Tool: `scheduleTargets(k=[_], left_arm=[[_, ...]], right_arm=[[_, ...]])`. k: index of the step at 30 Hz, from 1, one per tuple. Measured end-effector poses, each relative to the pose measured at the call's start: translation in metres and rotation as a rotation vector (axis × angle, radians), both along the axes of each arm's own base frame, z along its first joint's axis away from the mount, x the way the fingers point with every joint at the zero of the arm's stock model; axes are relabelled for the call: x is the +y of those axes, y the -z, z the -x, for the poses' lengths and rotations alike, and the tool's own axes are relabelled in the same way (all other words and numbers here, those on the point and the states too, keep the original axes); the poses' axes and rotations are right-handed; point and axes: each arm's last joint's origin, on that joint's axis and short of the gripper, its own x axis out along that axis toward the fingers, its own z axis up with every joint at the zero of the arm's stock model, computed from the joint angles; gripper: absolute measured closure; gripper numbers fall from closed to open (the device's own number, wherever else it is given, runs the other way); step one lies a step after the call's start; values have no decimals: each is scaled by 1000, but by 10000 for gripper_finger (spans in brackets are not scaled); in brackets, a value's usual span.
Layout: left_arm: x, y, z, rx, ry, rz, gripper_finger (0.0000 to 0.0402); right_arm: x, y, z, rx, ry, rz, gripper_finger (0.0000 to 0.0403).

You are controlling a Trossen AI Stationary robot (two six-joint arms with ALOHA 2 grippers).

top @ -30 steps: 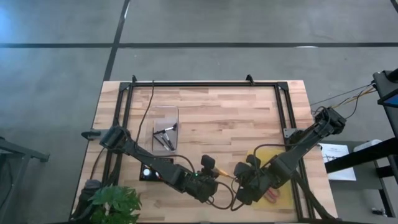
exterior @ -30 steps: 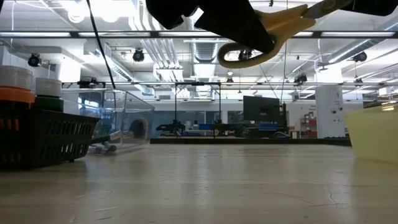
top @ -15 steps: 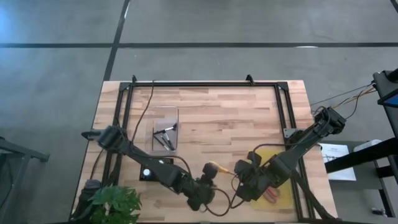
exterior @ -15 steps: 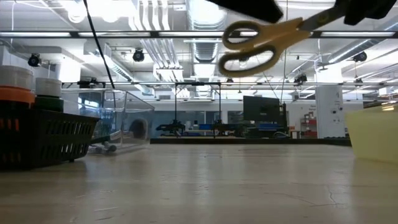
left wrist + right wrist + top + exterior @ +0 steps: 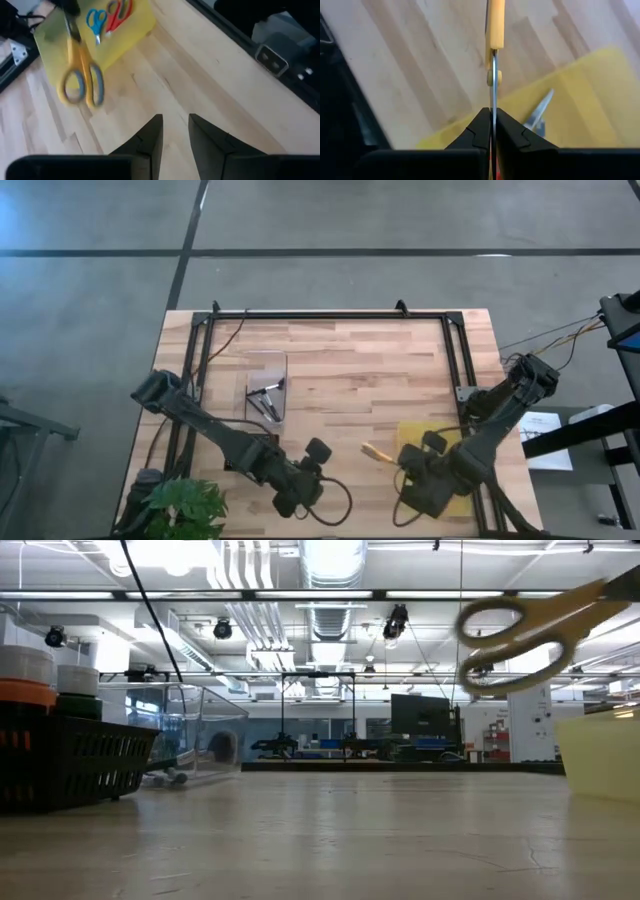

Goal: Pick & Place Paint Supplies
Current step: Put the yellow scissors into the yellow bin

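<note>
Yellow-handled scissors (image 5: 375, 450) hang in the air near the table's near edge, held by my right gripper (image 5: 403, 457), which is shut on them. In the low view their handle loops (image 5: 508, 635) float well above the tabletop. The yellow bin (image 5: 425, 435) lies under my right arm, with blue-handled scissors (image 5: 96, 21) and red-handled scissors (image 5: 117, 12) inside. My left gripper (image 5: 175, 125) is open, holds nothing, and sits left of the scissors (image 5: 80, 75). Thin brushes (image 5: 266, 398) lie in a clear box. My right gripper pinches the scissors' closed blades (image 5: 493, 102) between its two fingers, which lie along the blades. The yellow handles (image 5: 495, 20) stick out ahead of the fingertips, toward the table's left. The scissors are lifted clear of the table, handles tilted lower than the blades.
A black tray (image 5: 236, 457) with a white pot sits under my left arm; in the low view it stands at the left (image 5: 70, 765) with pots in it. A green plant (image 5: 185, 505) is at the near left corner. A black frame (image 5: 330, 315) borders the table.
My left gripper has let go of the scissors' handles and drawn back toward the table's left. My right gripper, still holding the blades, has carried the scissors toward the right, toward the yellow bin.
</note>
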Motion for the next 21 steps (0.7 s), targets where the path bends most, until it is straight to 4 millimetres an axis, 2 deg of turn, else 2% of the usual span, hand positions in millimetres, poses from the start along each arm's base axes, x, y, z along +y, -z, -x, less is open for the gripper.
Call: scheduleTargets(k=[4,8,13,17,21], left_arm=[[6,-9,9,25,-6,-11,301],[15,-20,15,-1,-127,-29,301],[25,-22,17,-2,-227,-86,301],[37,-25,21,18,-309,-116,301],[53,-36,34,32,-434,-130,301]], right_arm=[[15,-9,18,4,51,-42,395],[28,-13,41,31,114,-68,395],[36,-12,66,92,208,-73,395],[40,-12,80,105,252,-68,395],[41,-5,86,151,300,-23,395]])
